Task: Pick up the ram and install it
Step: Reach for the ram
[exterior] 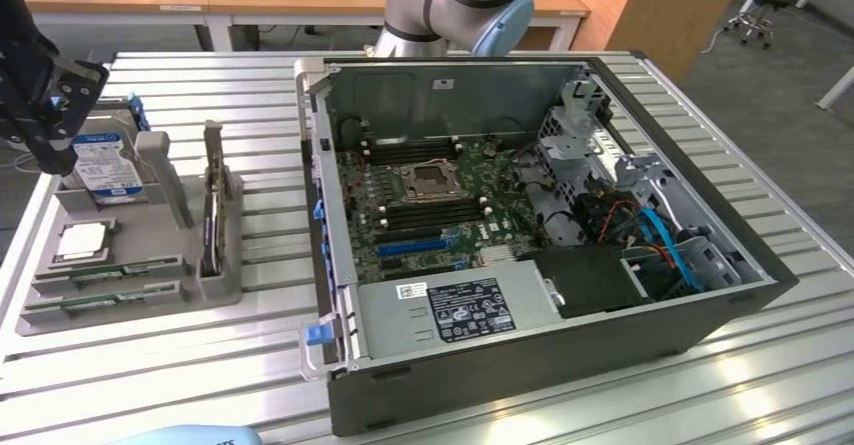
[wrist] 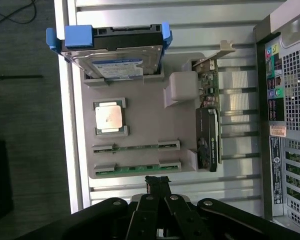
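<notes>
In the exterior view, the gripper is seen over the far end of the tray, by the hard drive. Nothing is held in it. The ram is lying in its groove at the end of the tray nearer the camera. A second stick is just beside it (both look untouched). The open case is set on the worktop to the exterior view's right. Long dark slots can be made out on the board inside, which helps in judging where the ram belongs.

In the wrist view, the gripper is seen from behind with its fingers pressed together, apart from the tray. The ram and the second stick are seen from above, so lining up is easier here. The pick would likely go best if the fingers are spread first. They should then be set across the middle of the thin stick and brought straight down (so the other stick is not bumped).
</notes>
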`<state>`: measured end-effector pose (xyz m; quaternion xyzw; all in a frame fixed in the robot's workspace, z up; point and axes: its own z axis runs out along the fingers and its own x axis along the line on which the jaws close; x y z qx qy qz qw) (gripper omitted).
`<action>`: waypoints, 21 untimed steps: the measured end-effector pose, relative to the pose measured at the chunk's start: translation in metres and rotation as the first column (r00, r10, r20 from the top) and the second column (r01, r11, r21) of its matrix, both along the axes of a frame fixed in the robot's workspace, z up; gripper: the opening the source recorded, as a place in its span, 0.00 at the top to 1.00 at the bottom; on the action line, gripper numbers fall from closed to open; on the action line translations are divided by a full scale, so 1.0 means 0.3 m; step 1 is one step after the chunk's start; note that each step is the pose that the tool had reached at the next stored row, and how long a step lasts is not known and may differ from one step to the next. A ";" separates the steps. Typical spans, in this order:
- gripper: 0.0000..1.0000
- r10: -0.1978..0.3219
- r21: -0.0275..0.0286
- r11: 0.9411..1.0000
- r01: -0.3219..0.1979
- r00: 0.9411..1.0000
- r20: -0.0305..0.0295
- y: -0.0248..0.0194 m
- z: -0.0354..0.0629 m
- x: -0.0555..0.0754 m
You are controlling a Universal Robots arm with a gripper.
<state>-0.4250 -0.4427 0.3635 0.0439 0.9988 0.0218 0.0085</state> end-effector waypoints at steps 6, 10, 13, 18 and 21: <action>0.90 0.000 0.000 1.000 0.000 1.000 0.000 -0.001 -0.001 0.020; 0.90 0.000 0.000 1.000 0.000 1.000 -0.001 -0.001 -0.002 0.039; 0.90 0.000 0.000 1.000 0.000 1.000 -0.001 -0.001 -0.002 0.041; 0.90 0.000 0.000 1.000 0.000 1.000 -0.002 -0.002 -0.016 0.041; 0.90 0.000 0.000 1.000 0.000 1.000 -0.002 -0.003 -0.029 0.042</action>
